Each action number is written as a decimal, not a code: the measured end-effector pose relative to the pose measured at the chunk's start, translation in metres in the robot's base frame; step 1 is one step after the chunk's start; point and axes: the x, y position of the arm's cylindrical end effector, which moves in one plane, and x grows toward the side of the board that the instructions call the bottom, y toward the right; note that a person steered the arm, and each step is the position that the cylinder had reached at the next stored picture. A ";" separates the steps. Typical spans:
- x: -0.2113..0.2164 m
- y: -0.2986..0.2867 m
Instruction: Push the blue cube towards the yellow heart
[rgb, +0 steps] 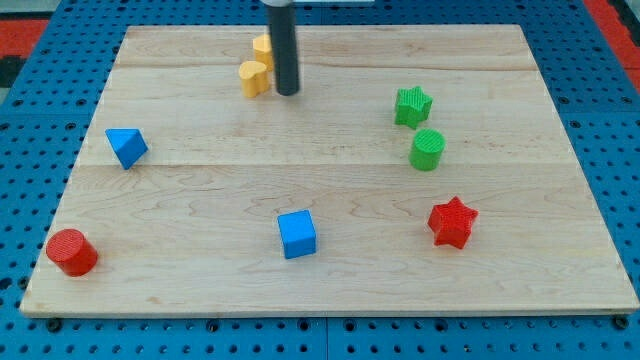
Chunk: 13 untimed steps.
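The blue cube (297, 234) sits on the wooden board near the view's bottom centre. The yellow heart (254, 78) lies near the view's top, left of centre. A second yellow block (263, 46) sits just above it, partly hidden behind my rod, so its shape is unclear. My tip (288, 93) rests on the board just right of the yellow heart, close to it, and far above the blue cube.
A blue triangular block (126, 147) is at the left. A red cylinder (71, 251) is at the bottom left. A green star (412, 106) and a green cylinder (428, 149) are at the right, with a red star (452, 222) below them. The wooden board (200, 290) lies on a blue pegboard.
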 end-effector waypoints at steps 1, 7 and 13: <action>0.064 0.070; 0.192 -0.042; 0.106 -0.099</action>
